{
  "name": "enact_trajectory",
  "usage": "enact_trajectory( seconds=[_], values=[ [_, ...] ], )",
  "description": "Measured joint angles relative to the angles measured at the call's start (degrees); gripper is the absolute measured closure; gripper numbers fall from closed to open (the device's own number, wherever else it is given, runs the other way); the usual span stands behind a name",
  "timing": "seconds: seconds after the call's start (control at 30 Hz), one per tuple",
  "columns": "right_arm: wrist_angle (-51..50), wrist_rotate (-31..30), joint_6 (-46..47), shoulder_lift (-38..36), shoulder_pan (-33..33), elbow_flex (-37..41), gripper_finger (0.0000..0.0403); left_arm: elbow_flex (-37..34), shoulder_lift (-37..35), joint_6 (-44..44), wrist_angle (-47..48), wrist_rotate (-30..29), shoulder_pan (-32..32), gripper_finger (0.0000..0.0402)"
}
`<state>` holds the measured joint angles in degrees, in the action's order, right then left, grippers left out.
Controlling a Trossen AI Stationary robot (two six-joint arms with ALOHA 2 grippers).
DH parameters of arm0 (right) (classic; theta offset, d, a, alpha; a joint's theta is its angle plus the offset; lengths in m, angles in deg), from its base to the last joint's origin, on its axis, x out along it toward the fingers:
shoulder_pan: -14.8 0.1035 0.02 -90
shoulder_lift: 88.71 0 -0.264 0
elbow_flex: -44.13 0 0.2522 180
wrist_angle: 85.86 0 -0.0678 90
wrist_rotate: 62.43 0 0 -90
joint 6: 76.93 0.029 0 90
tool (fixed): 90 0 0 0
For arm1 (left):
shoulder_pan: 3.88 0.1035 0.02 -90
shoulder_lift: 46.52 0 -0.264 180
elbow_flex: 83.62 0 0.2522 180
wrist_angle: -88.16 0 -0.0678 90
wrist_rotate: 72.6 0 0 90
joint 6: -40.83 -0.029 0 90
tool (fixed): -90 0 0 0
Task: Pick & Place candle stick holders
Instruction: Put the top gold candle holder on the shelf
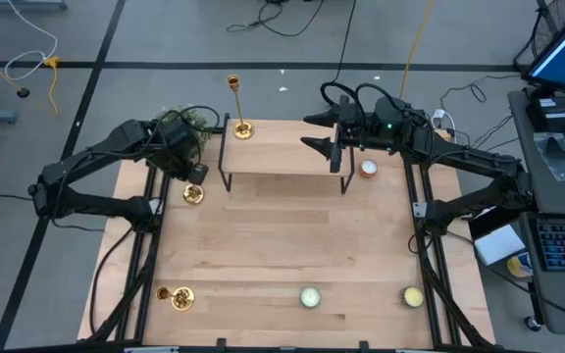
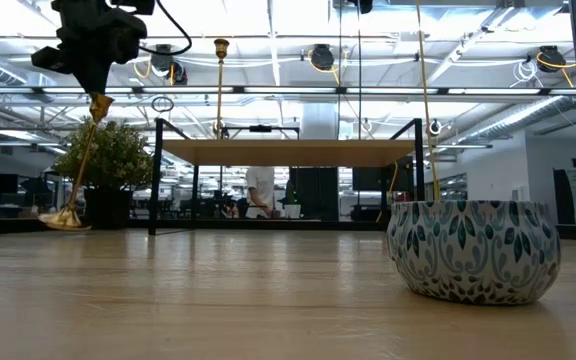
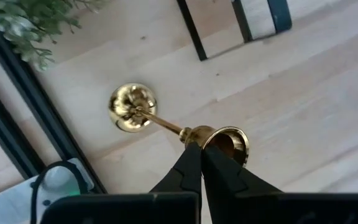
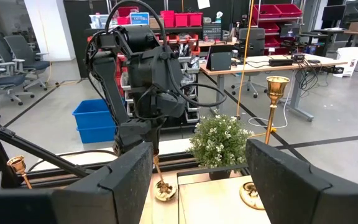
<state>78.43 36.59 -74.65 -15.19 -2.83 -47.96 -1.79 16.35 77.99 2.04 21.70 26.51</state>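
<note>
Left gripper (image 3: 202, 151) clamped on top cup of tilted candlestick (image 3: 166, 121), base just above table (image 1: 282, 245) at far left beside plant (image 4: 219, 142). Tall candlestick (image 1: 239, 103) upright on shelf (image 1: 282, 157). Right gripper (image 1: 320, 132) above shelf's right end, jaws apart, empty.

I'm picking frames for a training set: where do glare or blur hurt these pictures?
Low view: ceiling lights glare behind the left gripper, leaving it a dark silhouette; the patterned bowl looks soft. Left wrist view: the held candlestick shines with bright highlights.

Left gripper (image 3: 201, 151) clamped, right gripper (image 4: 197, 180) agape
</note>
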Motion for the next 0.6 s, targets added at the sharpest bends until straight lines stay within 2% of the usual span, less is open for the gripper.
enact_trajectory(
  seconds=[0.6],
  values=[
    [0.22,0.00,0.00,0.00,0.00,0.00,0.0154,0.07,-1.09,-0.96,-1.36,17.34,0.12,0.0401]
  ],
)
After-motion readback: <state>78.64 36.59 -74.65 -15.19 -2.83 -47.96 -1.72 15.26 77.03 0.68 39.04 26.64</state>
